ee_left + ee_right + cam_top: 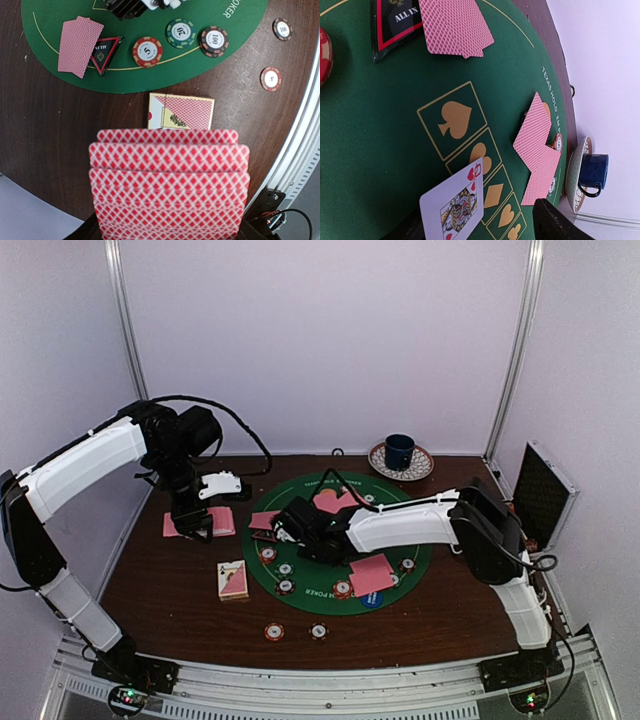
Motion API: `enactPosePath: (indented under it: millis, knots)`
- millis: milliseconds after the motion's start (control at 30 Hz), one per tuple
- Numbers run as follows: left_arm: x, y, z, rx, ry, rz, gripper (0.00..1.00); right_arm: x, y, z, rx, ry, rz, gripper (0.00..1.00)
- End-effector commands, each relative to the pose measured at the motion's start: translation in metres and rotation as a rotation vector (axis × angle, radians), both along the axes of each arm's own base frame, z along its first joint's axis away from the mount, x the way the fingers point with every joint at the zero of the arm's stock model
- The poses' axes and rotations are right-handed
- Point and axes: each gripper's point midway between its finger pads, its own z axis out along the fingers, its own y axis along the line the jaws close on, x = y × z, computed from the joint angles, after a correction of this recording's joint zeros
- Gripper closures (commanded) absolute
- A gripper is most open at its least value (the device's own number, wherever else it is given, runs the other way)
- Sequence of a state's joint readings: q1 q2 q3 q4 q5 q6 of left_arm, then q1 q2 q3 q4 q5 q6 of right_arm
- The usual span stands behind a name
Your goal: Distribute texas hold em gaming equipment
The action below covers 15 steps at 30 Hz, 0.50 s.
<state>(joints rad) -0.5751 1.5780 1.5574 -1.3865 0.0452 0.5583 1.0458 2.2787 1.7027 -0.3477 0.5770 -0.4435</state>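
Pink-backed playing cards [169,185], fanned, sit clamped in the left gripper [192,524], hiding its fingers. Right gripper [284,525] has its fingers [555,222] apart over the green felt mat [380,150], a queen-of-hearts card [454,202] between them; contact unclear.

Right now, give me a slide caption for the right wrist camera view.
Face-up queen of hearts in the foreground, pink-backed cards and the all-in marker spread across the green felt.
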Motion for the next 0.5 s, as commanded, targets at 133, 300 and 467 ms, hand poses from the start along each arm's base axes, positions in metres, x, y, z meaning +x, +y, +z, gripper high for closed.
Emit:
enactPosePath:
  millis: [133,300,467]
  knots:
    - [0.000,0.000,0.012,-0.022,-0.038,0.000,1.00,-0.017,0.005,0.027,0.110,0.052,0.037,0.22]
    - [0.000,0.000,0.014,-0.022,-0.041,0.001,1.00,-0.029,0.013,0.024,0.166,0.136,0.067,0.13]
    - [0.000,-0.001,0.016,-0.026,-0.041,0.000,1.00,-0.024,0.009,0.036,0.222,0.107,-0.014,0.00]
